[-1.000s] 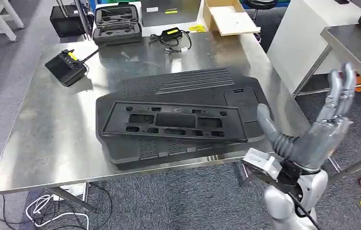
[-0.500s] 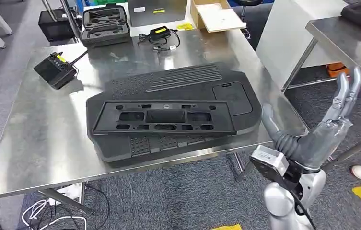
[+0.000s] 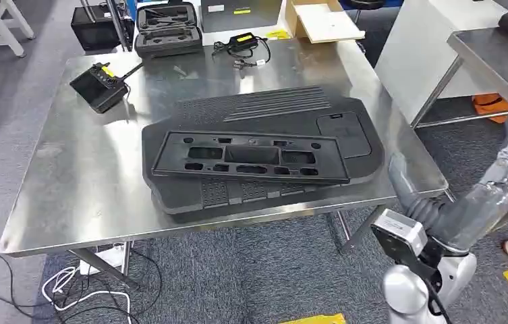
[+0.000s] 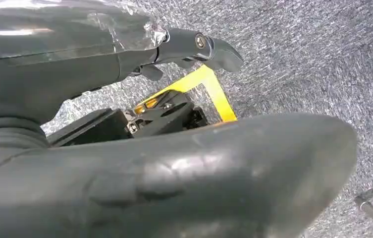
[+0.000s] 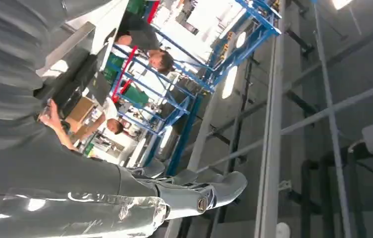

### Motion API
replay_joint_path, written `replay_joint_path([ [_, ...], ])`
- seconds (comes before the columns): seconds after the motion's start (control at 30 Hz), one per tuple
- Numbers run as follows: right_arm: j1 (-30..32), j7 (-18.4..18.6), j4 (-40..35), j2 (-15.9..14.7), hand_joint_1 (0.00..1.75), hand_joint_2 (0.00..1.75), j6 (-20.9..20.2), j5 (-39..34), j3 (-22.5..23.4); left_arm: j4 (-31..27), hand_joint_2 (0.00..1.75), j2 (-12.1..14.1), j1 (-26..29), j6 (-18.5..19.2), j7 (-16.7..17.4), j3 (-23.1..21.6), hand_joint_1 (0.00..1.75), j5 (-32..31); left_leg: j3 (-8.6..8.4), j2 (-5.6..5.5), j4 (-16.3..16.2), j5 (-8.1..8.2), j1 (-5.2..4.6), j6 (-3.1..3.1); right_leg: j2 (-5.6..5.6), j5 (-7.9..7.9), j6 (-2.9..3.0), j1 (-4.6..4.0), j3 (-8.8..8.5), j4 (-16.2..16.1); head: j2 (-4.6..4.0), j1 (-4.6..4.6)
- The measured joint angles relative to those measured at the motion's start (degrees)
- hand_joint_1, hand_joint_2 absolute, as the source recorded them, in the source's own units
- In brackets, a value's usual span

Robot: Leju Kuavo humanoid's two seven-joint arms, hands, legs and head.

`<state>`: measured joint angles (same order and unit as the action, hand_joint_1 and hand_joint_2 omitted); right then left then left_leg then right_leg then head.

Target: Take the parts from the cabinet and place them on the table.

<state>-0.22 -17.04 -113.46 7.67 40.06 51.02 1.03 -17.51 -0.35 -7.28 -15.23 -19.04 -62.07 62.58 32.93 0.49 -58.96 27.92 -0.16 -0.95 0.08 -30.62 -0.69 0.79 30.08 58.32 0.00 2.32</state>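
Parts already down: broad black panel point(image 3: 264, 145) flat on steel table point(image 3: 69, 196), slim slotted frame point(image 3: 247, 158) stacked on top. Likely light, stiff, awkwardly wide; best gripped along edges. Right hand point(image 3: 487, 196) raised beside table, fingers spread, empty.

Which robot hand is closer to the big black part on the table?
The right hand: it is raised beside the table's right edge, near the big black part. The left hand hangs low over the carpet floor.

Two black parts, a large panel point(image 3: 264, 115) and a slotted frame point(image 3: 247, 160), are lying stacked on one steel table point(image 3: 69, 182); one handheld controller point(image 3: 99, 84) is sitting nearby.
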Motion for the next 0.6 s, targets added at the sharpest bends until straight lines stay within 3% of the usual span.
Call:
replay_joint_path([
  [0.1,0.71,-0.88,0.00,0.70,0.00,1.75,-0.02,-0.66,0.61,0.00,0.00,-0.04,0.07,-0.48,0.13,-0.07,0.00,0.04,0.15,0.01,0.35,-0.64,0.20,1.06,0.15,0.51,0.65,-0.21,0.57,0.22,0.00,-0.37],
  [0.13,0.82,-0.92,0.00,1.03,0.00,1.75,-0.02,-0.72,0.72,0.00,0.00,-0.04,0.02,-0.57,0.22,-0.11,0.00,0.04,0.28,-0.11,-0.11,-0.20,0.08,1.31,-0.05,1.08,1.02,0.45,0.54,-0.55,0.00,-0.42],
  [0.2,0.99,-1.01,-0.04,1.58,0.00,1.75,-0.04,-0.79,0.96,0.00,0.00,-0.04,0.06,-0.63,0.26,-0.28,0.00,0.00,1.85,-0.25,-4.30,3.65,0.24,1.83,-0.16,1.60,1.56,0.49,0.99,-0.53,0.00,-1.28],
  [0.27,1.64,-0.86,-0.04,1.82,0.00,1.75,-0.04,-0.81,1.09,0.00,0.00,-0.04,0.12,-0.66,0.28,-0.44,0.00,0.02,5.04,-0.24,-13.20,8.53,0.56,2.29,-0.30,1.88,1.76,0.38,1.48,-0.48,0.00,-2.21],
  [0.3,1.86,-0.79,-0.04,1.97,0.00,1.75,-0.04,-0.83,1.27,0.00,0.00,-0.04,0.22,-0.66,0.28,-0.55,0.00,0.02,5.87,-0.23,-16.04,9.47,0.69,2.47,-0.33,2.00,1.77,0.35,1.71,-0.41,0.00,-2.34],
  [0.33,1.97,-0.68,-0.04,2.12,0.00,1.75,-0.04,-0.99,1.49,0.00,0.00,-0.04,0.28,-0.68,0.28,-0.68,0.00,0.04,5.89,-0.23,-16.70,9.49,0.73,2.53,-0.33,2.04,1.74,0.35,1.84,-0.34,0.00,-2.43],
  [0.37,2.17,-0.51,-0.04,2.34,0.00,1.75,-0.04,-1.05,1.93,0.00,0.00,-0.04,0.35,-0.77,0.35,-1.07,0.00,0.04,4.56,-0.23,-15.15,8.20,0.82,2.54,-0.32,2.14,1.66,0.37,2.05,-0.20,0.00,-2.58],
  [0.4,2.34,-0.48,-0.04,2.56,0.00,1.75,-0.04,-1.12,2.21,0.00,0.00,-0.04,0.36,-0.83,0.42,-1.18,0.00,0.04,2.38,-0.23,-11.42,6.24,0.88,2.45,-0.27,2.22,1.54,0.40,2.14,-0.08,0.00,-2.73],
  [0.47,2.53,-0.42,-0.15,2.71,0.00,1.75,-0.04,-1.12,2.38,0.00,0.00,-0.04,0.26,-0.92,0.44,-1.25,0.00,0.04,-3.26,-0.26,-1.05,1.90,0.95,2.19,-0.22,2.21,1.36,0.51,2.14,0.25,0.00,-2.91],
  [0.5,2.58,-0.37,-0.24,2.78,0.00,1.75,-0.04,-1.12,2.47,0.00,0.00,-0.04,0.21,-1.01,0.46,-1.29,0.00,0.04,-3.93,-0.40,0.48,3.18,0.91,1.92,-0.25,2.32,1.00,0.46,2.34,0.26,0.00,-2.93],
  [0.6,2.65,-0.22,-0.50,3.06,0.00,1.75,-0.04,-1.16,2.89,0.00,0.00,-0.11,0.17,-1.18,0.94,-1.49,0.00,0.20,-2.96,-0.42,0.60,2.24,0.43,1.34,-0.13,2.87,-0.15,0.19,2.93,0.48,0.00,-2.78],
])
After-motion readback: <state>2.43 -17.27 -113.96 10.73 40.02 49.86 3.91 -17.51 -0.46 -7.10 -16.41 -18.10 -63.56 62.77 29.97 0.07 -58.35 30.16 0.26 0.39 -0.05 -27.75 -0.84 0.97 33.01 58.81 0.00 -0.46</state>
